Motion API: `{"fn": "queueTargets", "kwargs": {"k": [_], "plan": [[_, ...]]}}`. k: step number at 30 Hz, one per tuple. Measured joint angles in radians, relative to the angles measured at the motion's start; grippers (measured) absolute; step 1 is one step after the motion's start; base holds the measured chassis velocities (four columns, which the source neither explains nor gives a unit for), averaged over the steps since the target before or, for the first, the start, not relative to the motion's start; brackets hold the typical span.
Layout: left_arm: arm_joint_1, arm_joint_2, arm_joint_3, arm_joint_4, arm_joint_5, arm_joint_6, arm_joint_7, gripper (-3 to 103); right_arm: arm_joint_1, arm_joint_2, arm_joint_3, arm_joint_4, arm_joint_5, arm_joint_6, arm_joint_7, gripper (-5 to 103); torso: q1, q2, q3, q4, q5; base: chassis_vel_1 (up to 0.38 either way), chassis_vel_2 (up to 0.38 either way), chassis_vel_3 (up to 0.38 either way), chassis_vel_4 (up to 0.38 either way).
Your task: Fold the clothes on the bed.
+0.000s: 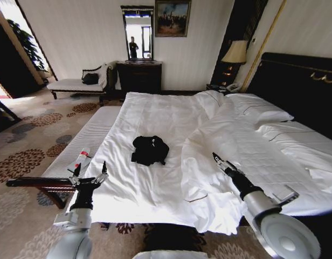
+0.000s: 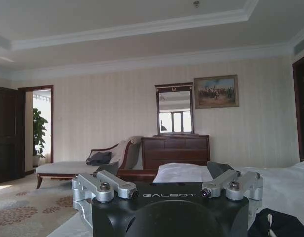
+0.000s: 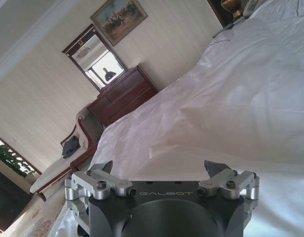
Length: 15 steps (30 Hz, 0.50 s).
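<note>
The clothes [image 1: 150, 149] are a crumpled black heap in the middle of the white bed [image 1: 150, 110], on the bare sheet. My left gripper [image 1: 90, 169] hovers open over the bed's near left corner, left of and nearer than the heap. In the left wrist view the gripper [image 2: 164, 172] has its jaws spread, and a corner of the black clothes [image 2: 280, 224] shows past one finger. My right gripper [image 1: 219, 160] is over the bunched duvet, right of the heap. It is open in the right wrist view [image 3: 159, 169] and holds nothing.
A white duvet [image 1: 247, 145] is piled over the bed's right half, with pillows [image 1: 257, 108] by the dark headboard [image 1: 301, 81]. A white striped bench [image 1: 82, 143] runs along the bed's left side. A chaise [image 1: 74, 84], dresser [image 1: 139, 76] and lamp [image 1: 235, 52] line the far wall.
</note>
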Motion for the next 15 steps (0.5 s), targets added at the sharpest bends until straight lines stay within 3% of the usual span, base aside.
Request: {"fn": "queueTargets", "kwargs": {"k": [4,15], "plan": [[0.012,0.001,-0.010,-0.005,0.003,0.000,0.000,100,0.069,-0.011,-0.026,-0.036,0.073,-0.045,0.037,100,0.000,0.000,0.000,0.0000,0.0000,0.000,0.000,0.000,0.000],[0.035,-0.016,-0.014,-0.007,0.039,0.000,0.000,100,0.205,-0.030,-0.165,-0.118,0.059,-0.093,0.066,100,0.000,0.000,0.000,-0.0001,-0.0002,0.000,0.000,0.000,0.000]]}}
